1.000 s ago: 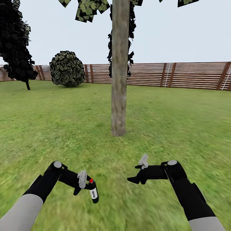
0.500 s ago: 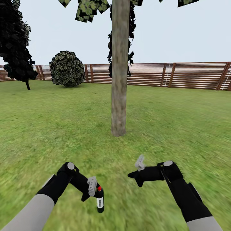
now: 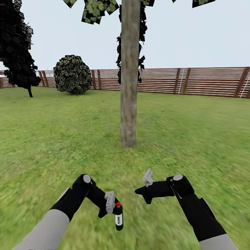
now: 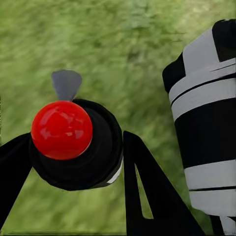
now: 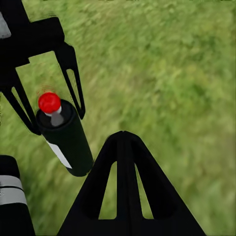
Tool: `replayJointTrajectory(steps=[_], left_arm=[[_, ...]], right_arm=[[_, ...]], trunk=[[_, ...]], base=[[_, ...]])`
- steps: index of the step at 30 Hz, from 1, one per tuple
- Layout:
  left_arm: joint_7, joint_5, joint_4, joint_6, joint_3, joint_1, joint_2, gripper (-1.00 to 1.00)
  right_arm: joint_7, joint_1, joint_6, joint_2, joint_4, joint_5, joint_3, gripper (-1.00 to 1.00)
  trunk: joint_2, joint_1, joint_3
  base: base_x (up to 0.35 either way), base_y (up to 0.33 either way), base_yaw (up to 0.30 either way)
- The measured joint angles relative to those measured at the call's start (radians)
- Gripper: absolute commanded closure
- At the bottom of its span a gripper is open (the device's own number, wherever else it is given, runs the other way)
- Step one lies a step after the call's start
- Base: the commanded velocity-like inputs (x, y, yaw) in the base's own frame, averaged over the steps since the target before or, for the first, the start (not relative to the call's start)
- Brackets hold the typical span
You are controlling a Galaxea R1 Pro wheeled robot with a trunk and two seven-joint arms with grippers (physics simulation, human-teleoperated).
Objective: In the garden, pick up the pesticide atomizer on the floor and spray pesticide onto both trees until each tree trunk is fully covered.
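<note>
Spraying stage: pesticide atomizer clamped in left gripper, short of tree trunk. Next: raise, aim nozzle trunkward.

The tree trunk stands ahead on the floor, fence behind it.

Left wrist view. The pesticide atomizer, seen end-on from above, with its round red cap and black body, sits clamped between the two black fingers of the left pincer. A black-and-white banded arm segment stands beside it. Blurred green grass floor lies behind.
</note>
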Motion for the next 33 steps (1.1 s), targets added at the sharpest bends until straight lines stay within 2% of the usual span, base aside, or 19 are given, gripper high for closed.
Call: replayJointTrajectory(steps=[3, 6, 14, 21, 26, 33], left_arm=[[0.000, -0.129, -0.004, 0.015, 0.001, -0.007, -0.037, 1.00], [0.001, -0.158, -0.005, 0.019, 0.001, -0.009, -0.048, 1.00], [0.002, -0.169, -0.049, 0.022, 0.002, -0.011, -0.055, 1.00], [0.003, -0.168, -0.076, 0.023, 0.002, -0.011, -0.078, 1.00], [0.005, -0.168, -0.078, 0.023, 0.002, -0.012, -0.094, 1.00], [0.009, -0.168, -0.108, 0.023, 0.003, -0.012, -0.100, 1.00]], right_arm=[[0.000, 0.000, 0.000, 0.003, 0.000, -0.001, 0.000, 1.00], [0.001, 0.000, 0.000, 0.004, 0.000, -0.001, 0.001, 1.00], [0.001, 0.000, 0.000, 0.004, 0.000, -0.002, 0.006, 1.00], [0.001, 0.000, 0.000, 0.004, -0.002, -0.002, 0.006, 1.00], [0.001, 0.000, 0.001, 0.018, -0.004, -0.002, 0.007, 1.00], [0.001, 0.000, 0.000, 0.028, -0.005, -0.002, 0.008, 1.00]], trunk=[[0.000, 0.000, 0.000], [0.000, 0.000, 0.000], [0.000, 0.000, 0.000], [0.000, 0.000, 0.000], [0.000, 0.000, 0.000], [0.000, 0.000, 0.000]], base=[[0.000, 0.000, 0.000], [0.000, 0.000, 0.000], [0.000, 0.000, 0.000], [0.000, 0.000, 0.000], [0.000, 0.000, 0.000], [0.000, 0.000, 0.000]])
